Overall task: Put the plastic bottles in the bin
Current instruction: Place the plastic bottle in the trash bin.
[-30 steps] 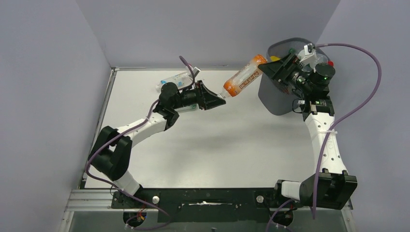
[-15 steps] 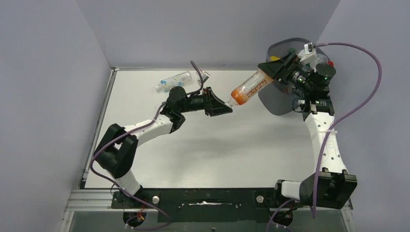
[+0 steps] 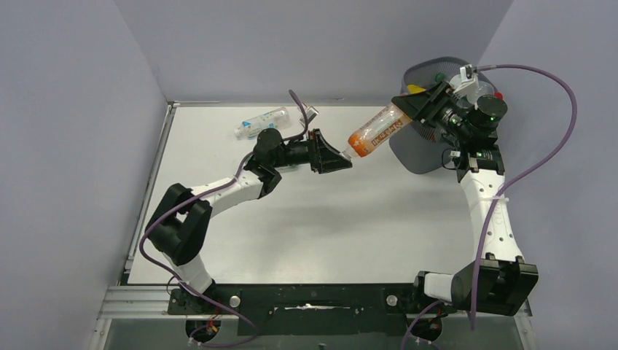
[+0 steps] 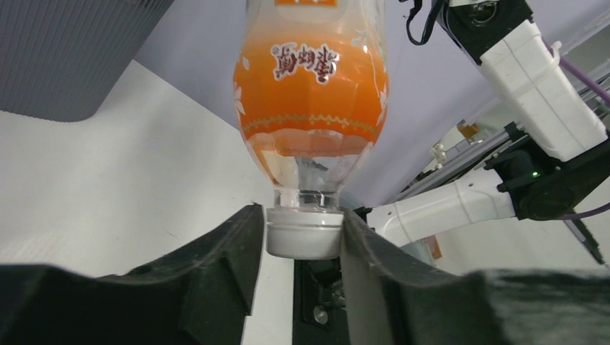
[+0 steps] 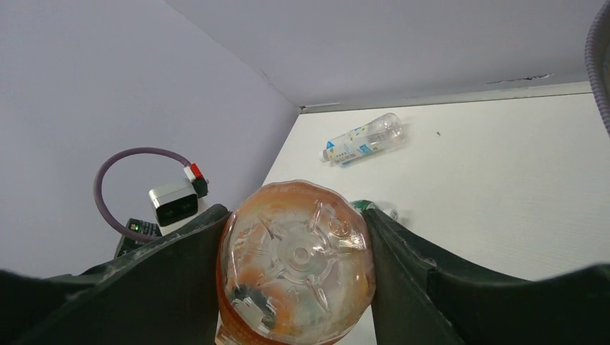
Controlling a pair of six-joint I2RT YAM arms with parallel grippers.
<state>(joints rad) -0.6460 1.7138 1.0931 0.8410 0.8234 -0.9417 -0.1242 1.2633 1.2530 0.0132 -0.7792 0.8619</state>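
Orange bottle (image 3: 375, 131): it hangs in mid-air over the far right part of the desk, slanting up toward the bin, with a pincer at each end.
White cap (image 4: 303, 231): your left pincer (image 3: 342, 159) is opening off it, a finger to either side.
Bottle base: your right pincer (image 3: 412, 109) brackets it, and in the right wrist view both fingers lie against the base, so read it as grasping the bottle.
Step in hand: a handover from left to right, judged from both pincers being on the one bottle.
Next move: finish letting the left fingers off the cap first. Then swing the right arm back so the bottle hangs over the rim before you release it. If both pull at once, the bottle may twist out.
Bin (image 3: 412, 157): it stands at the far right corner, just behind the right pincer. Coloured caps show inside, though how many you cannot tell.
Clear bottle (image 3: 261, 122): it has a blue label and lies on its side near the far left edge, well apart from the bin and not yet collected.
Desk (image 3: 350, 219): plain white and flat.
Room: pale grey-violet walls (image 3: 313, 44) close in on three sides, and a purple cable (image 3: 561, 117) loops beside the right arm.
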